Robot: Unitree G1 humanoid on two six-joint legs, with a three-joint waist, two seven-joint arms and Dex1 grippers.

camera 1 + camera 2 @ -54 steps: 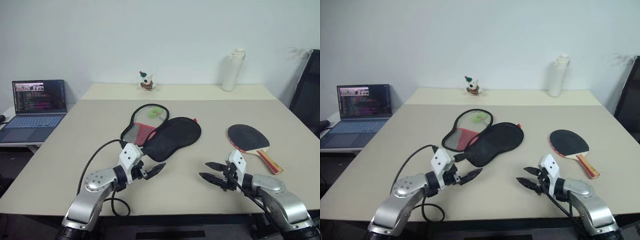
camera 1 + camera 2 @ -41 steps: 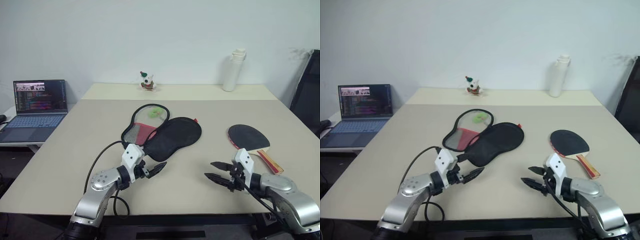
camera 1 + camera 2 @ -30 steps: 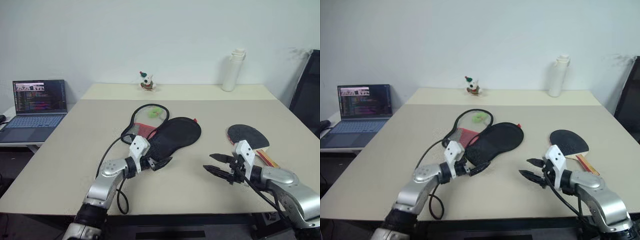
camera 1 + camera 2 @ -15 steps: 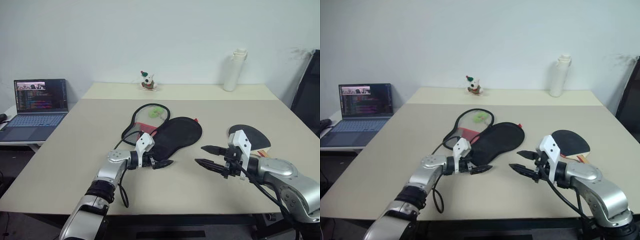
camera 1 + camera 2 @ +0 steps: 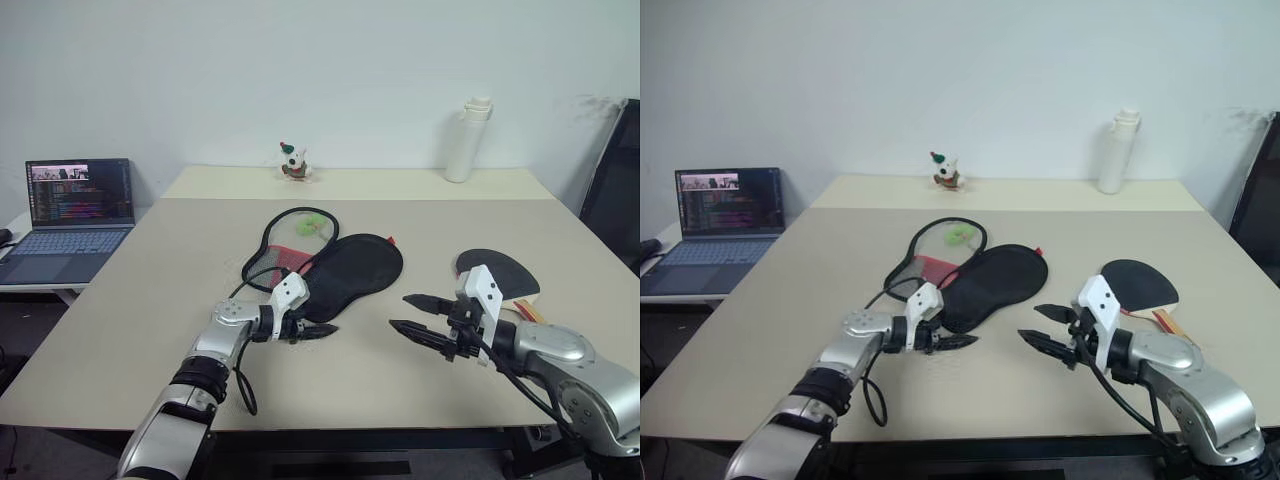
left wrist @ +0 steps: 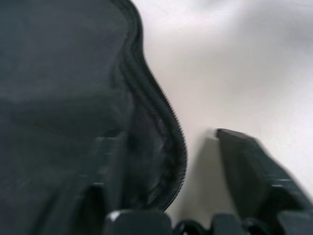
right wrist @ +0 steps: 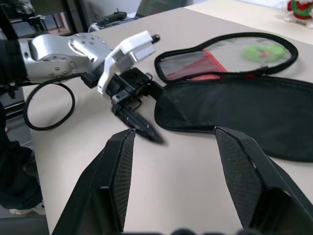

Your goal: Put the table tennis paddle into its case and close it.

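The case point(image 5: 345, 272) lies unzipped mid-desk point(image 5: 150, 300), black flap folded open beside its red mesh half. The left pincer point(image 5: 318, 328) straddles its near rim, fingers apart. The right pincer point(image 5: 412, 314) hovers wide, empty; the paddle point(image 5: 497, 273) lies behind it.

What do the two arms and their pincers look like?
Both arms are silver-grey metal with white wrist blocks. The left pincer and right pincer each have two pointed black fingers. A black cable loops from the left arm.
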